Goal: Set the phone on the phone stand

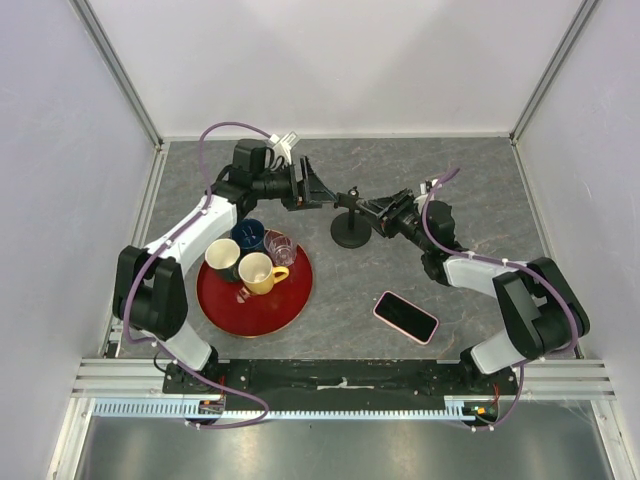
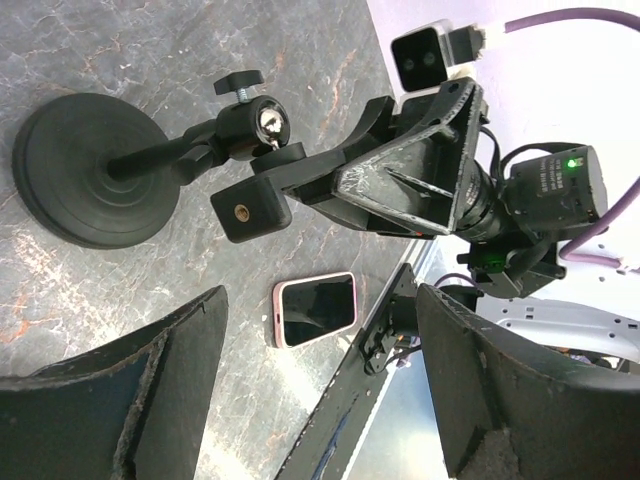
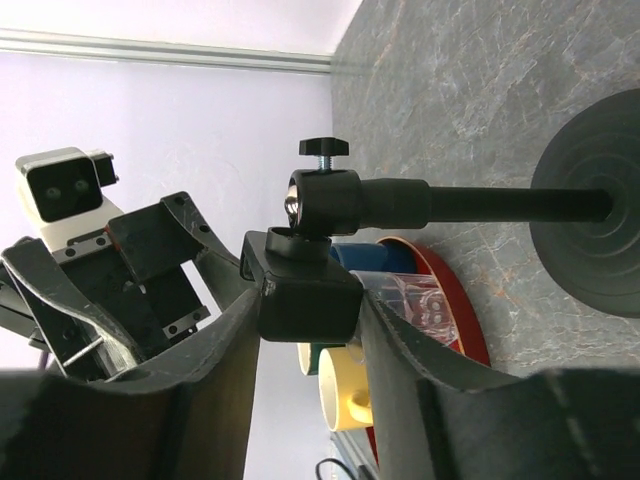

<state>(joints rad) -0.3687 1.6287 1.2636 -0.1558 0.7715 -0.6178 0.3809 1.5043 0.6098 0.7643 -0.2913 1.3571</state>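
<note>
Grey marbled tabletop (image 1: 450,180) is recorded, enclosed by pale walls (image 1: 60,150) on three sides.

Concealment: in the top view the head of the phone stand (image 1: 350,235) is partly masked by the right gripper (image 1: 365,204). In the right wrist view the disc base (image 3: 600,220) is cut off at the right edge.

The right gripper is noted clenched on the stand's clamp head (image 3: 310,295), with a finger pressed to each side of the black block. The left gripper (image 1: 318,190) is released, its fingers spread wide with nothing between them, just left of the stand's head.

The phone (image 1: 406,316) is found lying flat, screen up, lower right of centre in the top view. It is well apart from the stand, with bare table all round it.

A red round tray (image 1: 265,315) carrying mugs (image 1: 262,272) and a clear glass (image 1: 281,247) is set lower left of the stand, near its base but apart from it.

The stand is matt black throughout: ringed round base, thin post (image 3: 500,203) and ball joint (image 3: 320,200).
</note>
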